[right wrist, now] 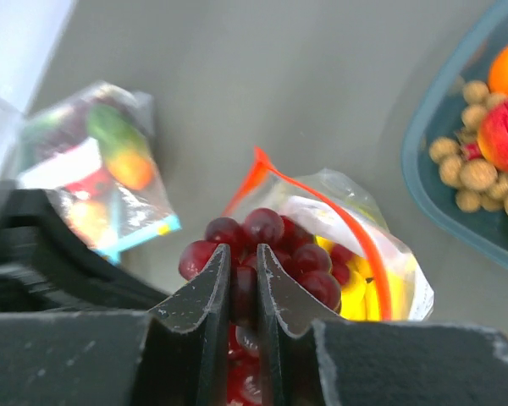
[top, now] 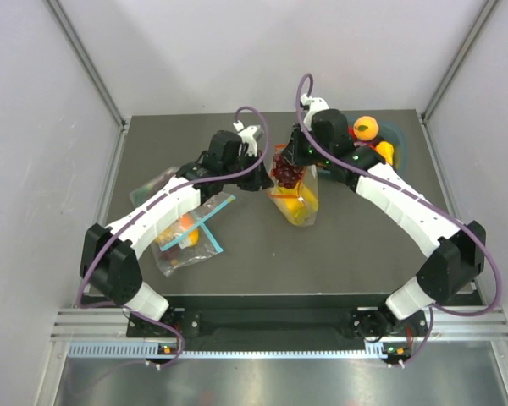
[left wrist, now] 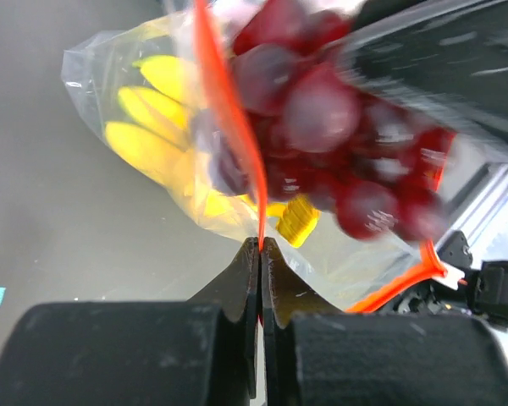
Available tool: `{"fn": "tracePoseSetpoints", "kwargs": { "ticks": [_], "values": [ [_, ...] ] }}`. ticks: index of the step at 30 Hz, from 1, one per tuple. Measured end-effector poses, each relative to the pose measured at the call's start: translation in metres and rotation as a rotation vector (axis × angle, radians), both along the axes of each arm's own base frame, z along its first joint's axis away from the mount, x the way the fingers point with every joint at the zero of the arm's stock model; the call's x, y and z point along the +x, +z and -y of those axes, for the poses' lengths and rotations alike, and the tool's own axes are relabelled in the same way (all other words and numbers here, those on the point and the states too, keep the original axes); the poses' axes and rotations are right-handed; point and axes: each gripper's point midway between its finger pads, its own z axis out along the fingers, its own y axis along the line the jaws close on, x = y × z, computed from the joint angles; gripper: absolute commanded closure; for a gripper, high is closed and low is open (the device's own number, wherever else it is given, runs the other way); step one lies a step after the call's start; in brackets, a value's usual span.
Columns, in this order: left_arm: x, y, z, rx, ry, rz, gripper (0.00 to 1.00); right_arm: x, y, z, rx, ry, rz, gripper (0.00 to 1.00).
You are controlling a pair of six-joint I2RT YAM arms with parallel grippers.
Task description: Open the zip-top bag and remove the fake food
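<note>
The clear zip-top bag (top: 300, 200) with the red-orange zip strip (left wrist: 230, 127) stands mid-table with its mouth open; it also shows in the right wrist view (right wrist: 389, 254). My left gripper (left wrist: 262, 244) is shut on the zip strip at the bag's rim. My right gripper (right wrist: 243, 254) is shut on the dark purple grape cluster (right wrist: 267, 245), holding it in the bag's mouth (top: 286, 167). The yellow banana bunch (left wrist: 148, 127) lies inside the bag. Other yellow fruit (right wrist: 360, 292) shows under the grapes; I cannot tell which is the lemon.
Clear bags with teal-blue strips (top: 190, 237) lie left of centre, under my left arm, one also in the right wrist view (right wrist: 102, 178). A teal tray (right wrist: 423, 161) with an orange (top: 366, 128) and other fruit sits at the back right.
</note>
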Motion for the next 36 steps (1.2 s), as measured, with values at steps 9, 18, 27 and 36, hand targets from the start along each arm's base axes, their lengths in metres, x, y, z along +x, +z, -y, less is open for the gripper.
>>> {"fn": "tracePoseSetpoints", "kwargs": {
  "ticks": [9, 18, 27, 36],
  "values": [
    [0.012, -0.009, -0.007, 0.036, 0.075, -0.001, 1.00, -0.016, 0.043, -0.011, 0.111, 0.061, 0.012, 1.00],
    [0.029, -0.018, -0.011, 0.061, 0.181, -0.027, 1.00, -0.048, 0.076, -0.010, 0.186, 0.134, -0.007, 1.00],
    [0.037, -0.017, -0.018, 0.063, 0.227, -0.028, 1.00, -0.047, 0.108, 0.011, 0.236, 0.108, 0.036, 1.00],
    [0.036, -0.043, -0.039, 0.116, 0.265, -0.076, 1.00, -0.024, 0.154, 0.057, 0.291, -0.004, 0.166, 1.00]
  ]
}}
